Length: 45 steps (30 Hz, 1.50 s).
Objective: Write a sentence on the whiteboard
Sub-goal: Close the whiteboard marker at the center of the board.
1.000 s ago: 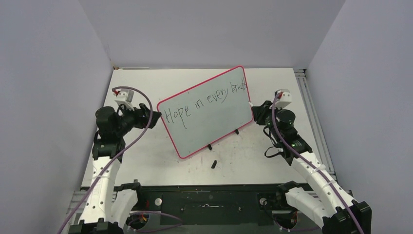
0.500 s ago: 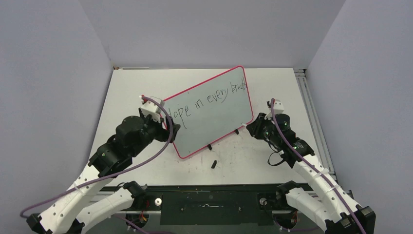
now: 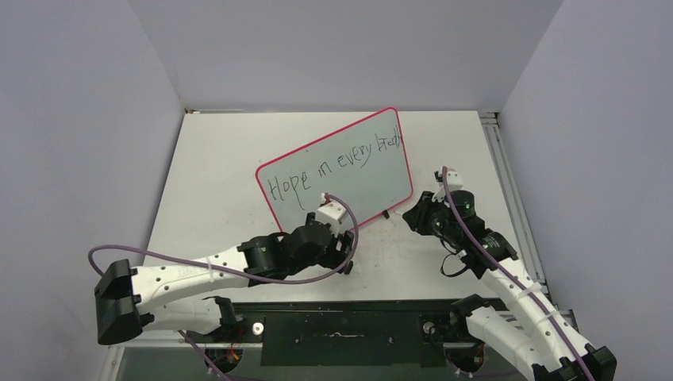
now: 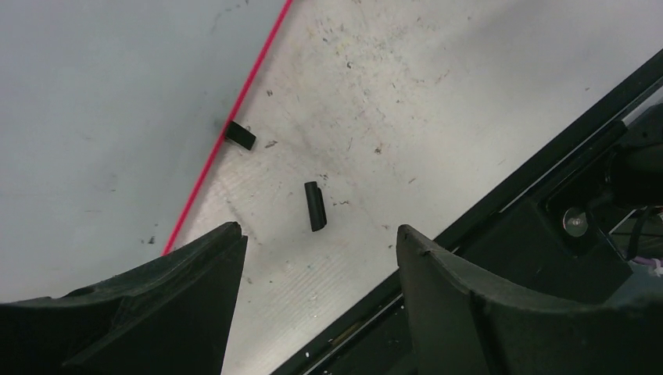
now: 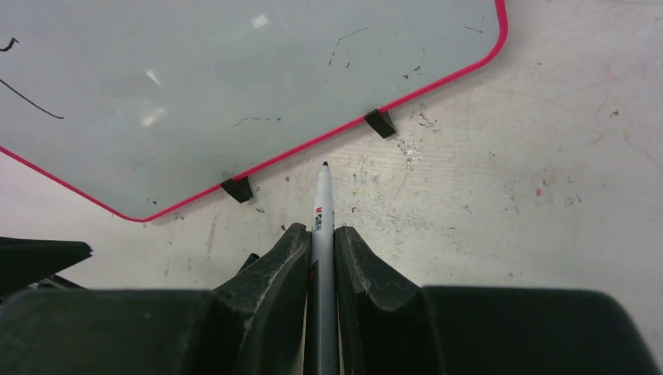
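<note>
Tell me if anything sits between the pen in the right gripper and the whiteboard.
Nothing visible does. Seen from the right wrist, only bare table lies between the marker pen in the right gripper and the whiteboard; its two black feet sit to either side.

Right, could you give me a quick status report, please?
Left gripper open, near loose black cap. Right gripper shut on marker. Sentence written on whiteboard.

Probably a robotics lab: bare grey walls (image 3: pixel 79 119) box in a scuffed white table (image 3: pixel 214 159), one robot arm (image 3: pixel 178 278) lower left, a second arm (image 3: pixel 516 286) lower right.
</note>
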### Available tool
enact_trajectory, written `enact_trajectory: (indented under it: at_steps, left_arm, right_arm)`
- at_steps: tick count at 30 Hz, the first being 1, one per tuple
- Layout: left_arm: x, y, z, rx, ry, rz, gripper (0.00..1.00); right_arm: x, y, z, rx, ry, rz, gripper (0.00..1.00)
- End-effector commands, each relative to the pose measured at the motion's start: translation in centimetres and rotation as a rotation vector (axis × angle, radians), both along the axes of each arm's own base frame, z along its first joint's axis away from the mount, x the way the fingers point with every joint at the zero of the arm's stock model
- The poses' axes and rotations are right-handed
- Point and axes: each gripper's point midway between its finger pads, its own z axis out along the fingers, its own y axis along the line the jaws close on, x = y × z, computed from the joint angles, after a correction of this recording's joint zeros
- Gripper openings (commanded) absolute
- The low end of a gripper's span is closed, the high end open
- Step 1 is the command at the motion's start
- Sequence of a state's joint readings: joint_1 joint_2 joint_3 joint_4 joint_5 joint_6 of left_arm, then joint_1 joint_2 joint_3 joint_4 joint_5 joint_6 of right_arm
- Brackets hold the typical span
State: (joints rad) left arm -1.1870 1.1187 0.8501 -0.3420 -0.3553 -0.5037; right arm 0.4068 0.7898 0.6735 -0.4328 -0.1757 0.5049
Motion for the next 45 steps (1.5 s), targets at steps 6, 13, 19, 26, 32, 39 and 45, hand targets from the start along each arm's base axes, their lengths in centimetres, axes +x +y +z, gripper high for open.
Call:
enact_trajectory:
  at_steps: [6,13,19,26,32,39,45]
  left_arm:
    - [-0.8,-5.1,-6.0,-0.011,0.130,-0.021,0.62]
    - [-0.8,-5.5,-9.7,0.093,0.173,-0.014,0.50]
    - [-1.3,-5.6,-12.4,0.149,0.211,-0.022,0.43]
    - [-0.9,-5.4,-13.9,0.194,0.199,-0.010,0.37]
    - [-1.0,-4.0,-15.6,0.309,0.196,0.008,0.26]
    - [-1.9,-2.6,-16.6,0.384,0.192,0.007,0.09]
    - [-1.7,-2.7,-16.0,0.380,0.158,0.015,0.00]
  right_arm:
    - [-0.2,-0.6,0.8,-0.047,-0.028,0.008,0.07]
    - [-0.3,-1.0,0.7,-0.065,-0.031,0.001,0.07]
    - [-0.3,-0.9,0.8,-0.065,-0.033,0.008,0.07]
    - [-0.4,-0.8,0.8,-0.058,-0.035,0.016,0.07]
    - [-0.4,-0.8,1.0,-0.058,-0.043,0.017,0.07]
    - [-0.4,-0.7,1.3,-0.053,-0.050,0.020,0.07]
    - [-0.8,-0.2,1.9,-0.036,-0.064,0.057,0.06]
